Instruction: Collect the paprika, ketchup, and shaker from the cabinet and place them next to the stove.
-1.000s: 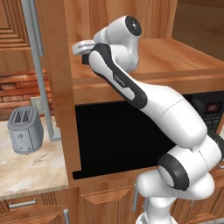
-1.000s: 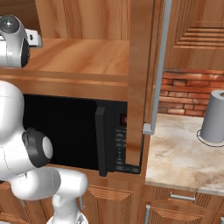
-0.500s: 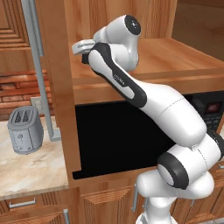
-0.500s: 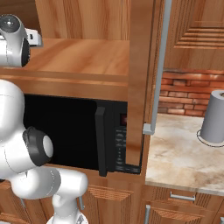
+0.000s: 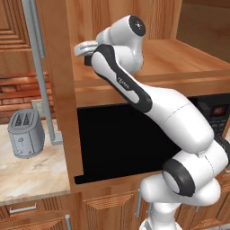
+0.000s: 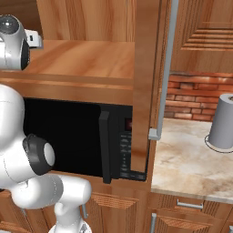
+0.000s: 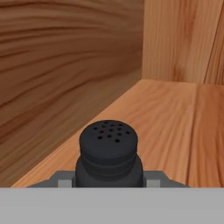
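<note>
The shaker (image 7: 108, 151), a small black cylinder with a holed top, stands on the cabinet's plank shelf (image 7: 175, 113) close to the left wood side wall. My gripper (image 7: 108, 183) is shut on the shaker, with a grey finger pad (image 7: 62, 181) pressed against each side of its body. In the left base view the white hand (image 5: 86, 47) reaches into the cabinet (image 5: 188, 63) toward its left panel. In the right base view the hand (image 6: 33, 38) shows above the shelf (image 6: 91, 59). The paprika, ketchup and stove are out of view.
A black microwave (image 5: 121, 139) (image 6: 68, 136) fills the recess under the shelf. A grey toaster (image 5: 26, 134) sits on the marble counter to the left. A grey paper towel roll stands on the counter to the right. Open cabinet doors with long grey handles (image 5: 39, 67) (image 6: 164, 68) flank the shelf.
</note>
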